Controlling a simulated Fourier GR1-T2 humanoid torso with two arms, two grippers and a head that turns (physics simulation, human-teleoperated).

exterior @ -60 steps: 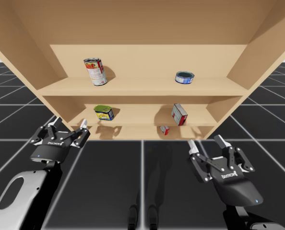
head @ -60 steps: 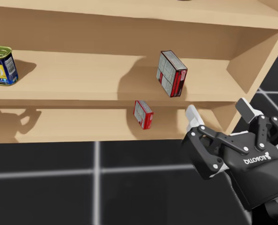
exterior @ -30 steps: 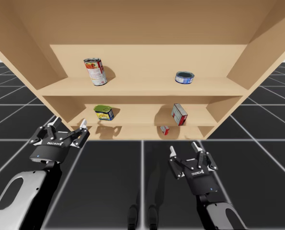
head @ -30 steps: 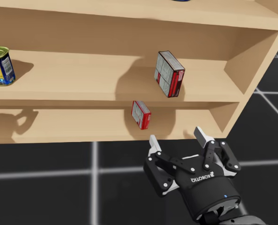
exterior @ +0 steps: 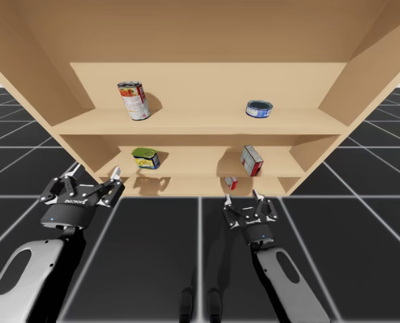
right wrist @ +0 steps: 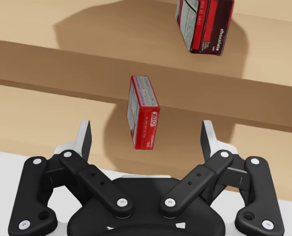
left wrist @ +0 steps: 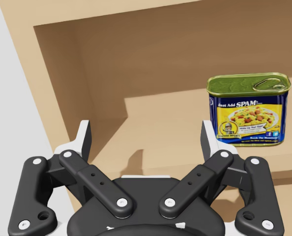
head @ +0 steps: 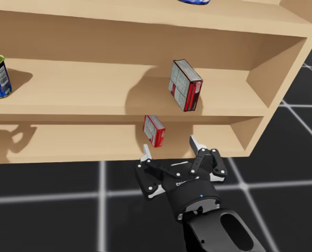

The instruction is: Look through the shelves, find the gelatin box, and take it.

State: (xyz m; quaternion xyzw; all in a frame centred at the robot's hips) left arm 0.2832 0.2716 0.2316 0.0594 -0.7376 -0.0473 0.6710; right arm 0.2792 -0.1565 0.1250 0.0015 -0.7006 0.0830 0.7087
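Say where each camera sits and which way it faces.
High view: above, looking down at the shelves; my left gripper and right gripper.
Head view: on my head, facing the lower shelves; my right gripper.
Left wrist view: on my left hand, facing a tin; its own gripper.
Right wrist view: on my right hand, facing the small red box; its own gripper.
Head and right wrist views share that box.

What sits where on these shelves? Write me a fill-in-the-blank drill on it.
The small red box stands on the ___ shelf.
The flat blue can sits on the ___ shelf.
The right gripper has its jaws ___.
The tin ahead of the left gripper has a ___ lid.
Missing words: bottom, top, open, green.
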